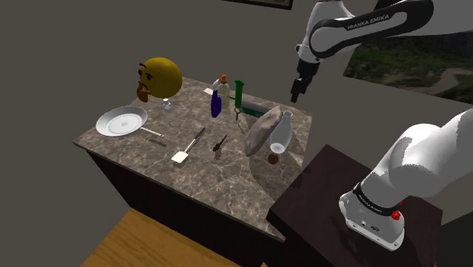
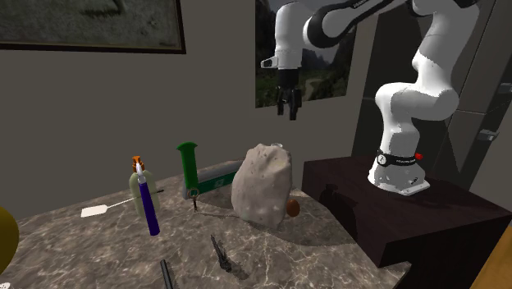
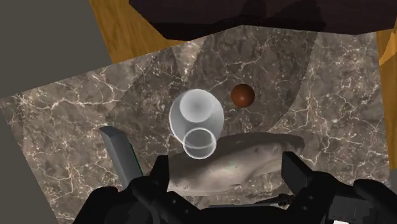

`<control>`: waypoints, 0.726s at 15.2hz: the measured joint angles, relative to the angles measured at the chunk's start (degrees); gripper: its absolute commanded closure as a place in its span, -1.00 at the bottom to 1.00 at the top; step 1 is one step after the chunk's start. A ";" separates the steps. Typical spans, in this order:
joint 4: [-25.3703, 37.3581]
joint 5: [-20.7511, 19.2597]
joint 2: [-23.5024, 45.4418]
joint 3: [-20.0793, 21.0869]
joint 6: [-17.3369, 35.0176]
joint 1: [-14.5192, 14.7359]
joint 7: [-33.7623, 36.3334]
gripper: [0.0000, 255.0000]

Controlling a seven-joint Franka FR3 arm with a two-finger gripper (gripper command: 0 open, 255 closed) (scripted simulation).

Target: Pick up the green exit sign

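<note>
- Black fingers (image 3: pixel 160 179) of the gripper (image 3: pixel 226 170) sit closest to the wrist camera. They stand wide apart, and nothing is clasped between them.
- Ahead of the gripper is a clear flask (image 3: pixel 196 121) over a grey stone (image 3: pixel 254 162). A brown ball (image 3: pixel 242 95) lies on the marble counter (image 3: pixel 76 121) beyond them.
- The green exit sign (image 3: pixel 126 159) shows an edge just beside one finger, apart from it.
- Shoulder view, gripper (image 1: pixel 297 89): it hangs in the air above the back of the counter (image 1: pixel 144 163), touching nothing.
- Shoulder view, green exit sign (image 1: pixel 239 92): it is at 9 o'clock from the gripper. A separate green object stands upright near the counter's back edge.
- Shoulder view, stone (image 1: pixel 260 130): it is at 5 o'clock from the sign. The flask (image 1: pixel 282 133) is at the stone's 3 o'clock, and the ball (image 1: pixel 273 159) is at its 5 o'clock.
- Shoulder view, blue bottle (image 1: pixel 216 102): it is at 9 o'clock from the sign, beyond the upright green object.
- Shoulder view, far 9 o'clock end of the counter: a yellow head with a hand at its chin, a white pan (image 1: pixel 121 121) and a spatula (image 1: pixel 188 148), all well apart from the sign.
- Second exterior view, gripper (image 2: pixel 287 105): it is at 2 o'clock from the sign (image 2: pixel 189 164) and clear of it.
- Second exterior view, stone (image 2: pixel 262 187): it is at the sign's 3 o'clock. The blue bottle (image 2: pixel 148 209) is at the sign's 7 o'clock.
- The dark stand (image 1: pixel 318 205) carries the arm base at 4 o'clock from the counter in the shoulder view.
</note>
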 measured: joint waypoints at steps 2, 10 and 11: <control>2.08 1.15 5.06 -1.55 2.96 0.34 -3.15 -1.00; 11.90 9.17 24.12 -4.62 11.07 0.30 -16.48 -1.00; 13.35 10.35 26.41 -4.65 11.68 -0.07 -18.22 -1.00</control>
